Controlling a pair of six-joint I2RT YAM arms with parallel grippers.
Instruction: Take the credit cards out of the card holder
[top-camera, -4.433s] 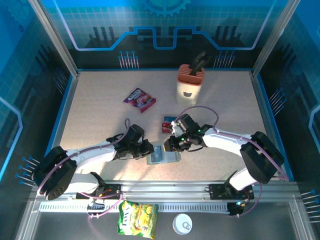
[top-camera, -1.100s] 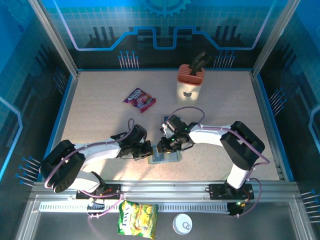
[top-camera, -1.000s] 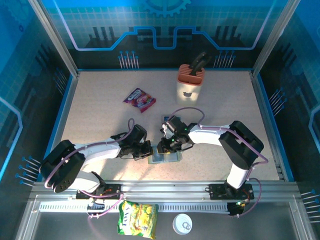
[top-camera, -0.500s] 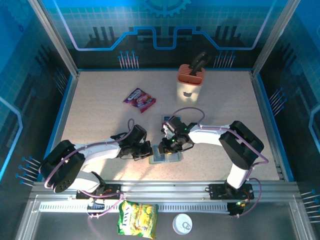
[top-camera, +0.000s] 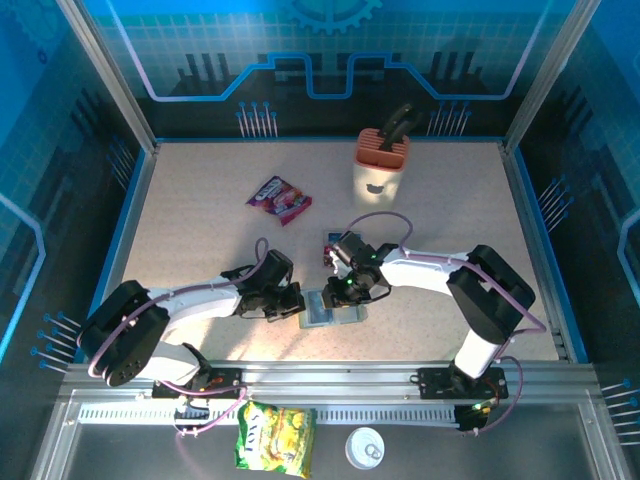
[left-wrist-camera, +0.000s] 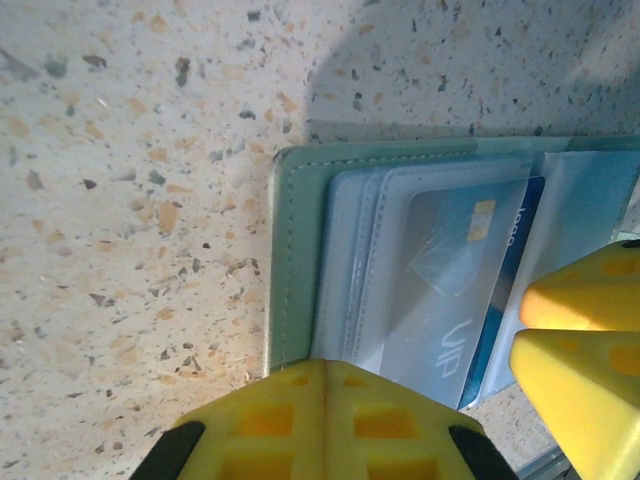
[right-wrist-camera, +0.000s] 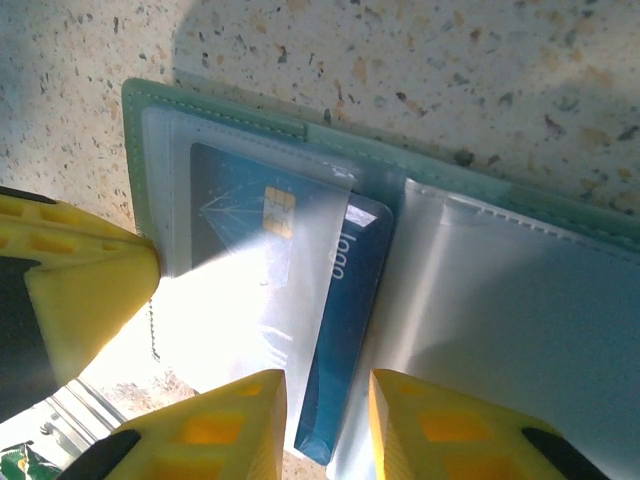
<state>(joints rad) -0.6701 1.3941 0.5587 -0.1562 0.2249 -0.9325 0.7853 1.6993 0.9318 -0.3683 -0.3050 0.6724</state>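
Note:
The card holder (top-camera: 336, 316) lies open and flat near the table's front, grey-green outside (left-wrist-camera: 292, 250) and pale inside (right-wrist-camera: 520, 330). A blue credit card (right-wrist-camera: 352, 300) sits in its left clear pocket, its edge sticking out toward the fold; the left wrist view shows it as the blue card (left-wrist-camera: 455, 270). My left gripper (left-wrist-camera: 325, 395) is shut, its tips resting on the holder's left edge (top-camera: 300, 305). My right gripper (right-wrist-camera: 325, 425) stands open astride the blue card's near corner without touching it (top-camera: 340, 294). Other credit cards (top-camera: 327, 246), red and blue, lie on the table behind the right wrist.
A purple-red snack packet (top-camera: 279, 197) lies at mid-left and a beige knife block (top-camera: 379, 170) stands at the back. On the front ledge below the table are a yellow packet (top-camera: 275, 437) and a white lid (top-camera: 366, 448).
Since the earliest frame the right arm folded inward and came over the holder. In the last second it only edged slightly toward the near right; the left arm and holder stayed still.

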